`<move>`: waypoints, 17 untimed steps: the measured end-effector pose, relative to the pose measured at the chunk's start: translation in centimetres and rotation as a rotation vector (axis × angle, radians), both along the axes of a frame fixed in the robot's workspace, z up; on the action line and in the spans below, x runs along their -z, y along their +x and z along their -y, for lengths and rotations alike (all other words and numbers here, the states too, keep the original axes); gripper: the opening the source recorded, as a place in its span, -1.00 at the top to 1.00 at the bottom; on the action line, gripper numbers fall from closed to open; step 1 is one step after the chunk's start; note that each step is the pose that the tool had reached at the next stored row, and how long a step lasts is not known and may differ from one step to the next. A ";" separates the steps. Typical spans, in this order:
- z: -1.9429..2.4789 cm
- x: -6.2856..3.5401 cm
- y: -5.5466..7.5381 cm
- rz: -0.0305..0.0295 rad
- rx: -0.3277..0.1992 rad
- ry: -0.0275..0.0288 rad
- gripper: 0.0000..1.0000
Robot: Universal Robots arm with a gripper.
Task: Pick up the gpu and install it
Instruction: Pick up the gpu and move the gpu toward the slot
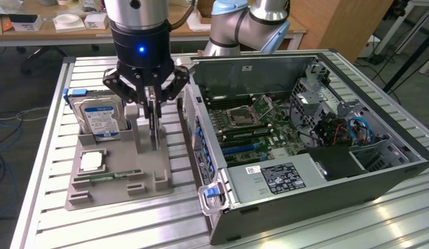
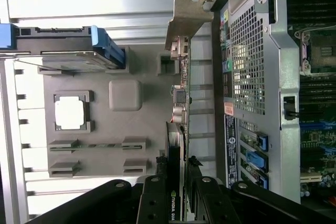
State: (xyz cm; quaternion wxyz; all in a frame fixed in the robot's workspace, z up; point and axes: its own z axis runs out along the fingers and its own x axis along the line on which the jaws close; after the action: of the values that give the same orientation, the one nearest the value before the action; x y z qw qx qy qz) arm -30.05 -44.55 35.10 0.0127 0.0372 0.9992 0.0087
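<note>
The slatted metal counter (image 1: pixel 96 223) carries everything. An open computer case (image 1: pixel 284 223) lies on its side over the half toward the exterior view's right edge. The arm comes down just beside the case. Its gripper (image 1: pixel 152 116) hangs over a grey parts tray (image 1: pixel 110 192), which sits between the case and the counter's edge on the exterior view's left.

On the tray a hard drive (image 1: pixel 102 118) leans in its rack. The gpu (image 1: pixel 154 137) is held on edge by the gripper at the tray's side nearest the case. In the wrist view its pale bracket (image 2: pixel 186 17) is at the end far from the gripper. The jaws pinch the card's two faces near the other end. A processor (image 1: pixel 92 161) lies flat and a memory stick (image 1: pixel 107 177) stands on edge in its holders nearer the counter's front edge.

I judge the pickup to be in hand: the card is grasped, but I cannot tell whether it is seated or just clear. The move from here calls for a firm hold and an upright card, since the case wall is close.
</note>
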 end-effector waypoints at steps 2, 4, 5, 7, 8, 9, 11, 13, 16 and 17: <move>0.00 -0.18 0.0 0.0000 0.000 0.0000 0.48; 0.00 -0.37 0.0 -0.0001 0.000 -0.0001 0.48; 0.00 -0.48 0.0 0.0000 0.000 0.0000 0.48; 0.00 -0.68 0.0 0.0000 0.000 0.0000 0.48; 0.00 -0.78 0.0 0.0000 0.000 0.0000 0.48; 0.00 -0.89 0.0 -0.0001 0.000 0.0000 0.48; 0.00 -1.13 0.0 -0.0001 0.000 0.0000 0.48; 0.00 -1.39 0.0 0.0000 0.000 0.0000 0.48; 0.00 -1.72 0.0 0.0000 0.000 0.0000 0.48; 0.00 -1.82 0.0 0.0000 0.000 0.0000 0.48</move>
State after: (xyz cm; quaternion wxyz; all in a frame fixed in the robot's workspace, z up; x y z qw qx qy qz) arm -30.05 -44.55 36.92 0.0127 0.0372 0.9992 0.0087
